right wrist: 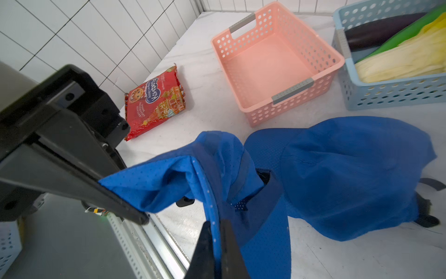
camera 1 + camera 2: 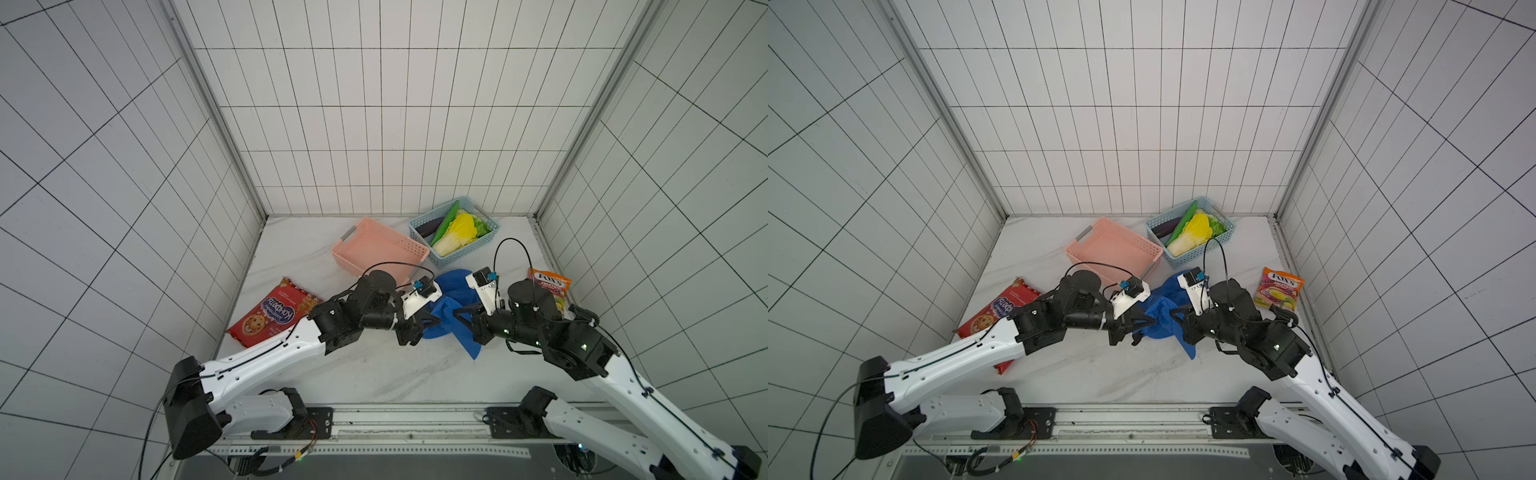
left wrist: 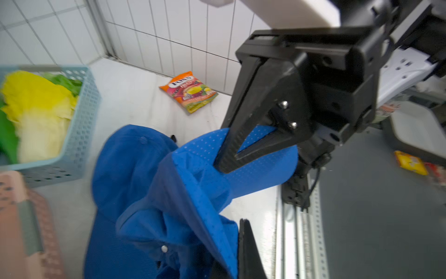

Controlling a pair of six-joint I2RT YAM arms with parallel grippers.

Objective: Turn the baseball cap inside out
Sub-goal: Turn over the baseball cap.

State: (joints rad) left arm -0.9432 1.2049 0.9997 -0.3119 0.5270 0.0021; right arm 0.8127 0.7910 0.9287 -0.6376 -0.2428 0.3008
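Right wrist view, Lena: the right end effector [image 1: 216, 223] is pinched shut on a perforated edge of the cap [image 1: 350, 174]. The left end effector [image 2: 432, 323] is clamped on another fold just beside it.

Agreed, Tom. The cap is mid-worktop, just in front of the baskets. Its crown hangs in the air and the near fabric is lifted between the two grips. What worries you?

Both holds look shallow, on thin mesh. I think a sideways pull could slide the cloth out of one pinch and drop the fold. The end effectors are also very near each other, so a crossing move might knock them together.

Pulling straight apart may only stretch the cap, I'd guess, without pushing the crown through. And the hanging crown could bump the pink basket [image 1: 289, 110] or blue basket [image 1: 386, 96].

The surface?

The worktop [image 2: 374, 374] is white and faintly marbled. It looks smooth, so the cloth would probably slide if set down. A cookie pack [image 1: 154, 103] lies well to one side and a sweets bag [image 3: 189, 91] to the other.

White tiled walls [image 2: 374, 124] with dark grout close three sides. A metal rail [image 2: 415, 415] runs along the front.
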